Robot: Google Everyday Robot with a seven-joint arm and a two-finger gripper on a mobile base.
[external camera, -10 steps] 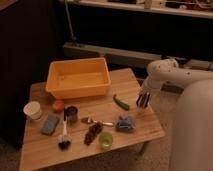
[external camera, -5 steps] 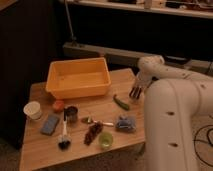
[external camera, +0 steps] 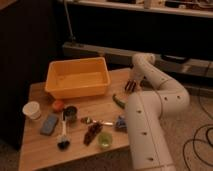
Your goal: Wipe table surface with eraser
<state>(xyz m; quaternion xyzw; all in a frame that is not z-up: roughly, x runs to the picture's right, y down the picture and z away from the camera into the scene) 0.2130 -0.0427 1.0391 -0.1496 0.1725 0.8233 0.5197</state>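
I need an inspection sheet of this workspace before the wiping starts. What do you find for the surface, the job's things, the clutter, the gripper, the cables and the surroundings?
Surface: light-brown wooden table, crowded with small items.
Job's things: grey-blue block, possibly the eraser, lies flat near the table's left side, not held.
Clutter: orange bin at the back; white cup; dark can; brush; spoon; green cup; green vegetable.
Gripper: gripper is at the table's right rear part, beside the bin and far from the block.
Cables: black cables on the floor at the right.
Surroundings: dark shelving behind the table.
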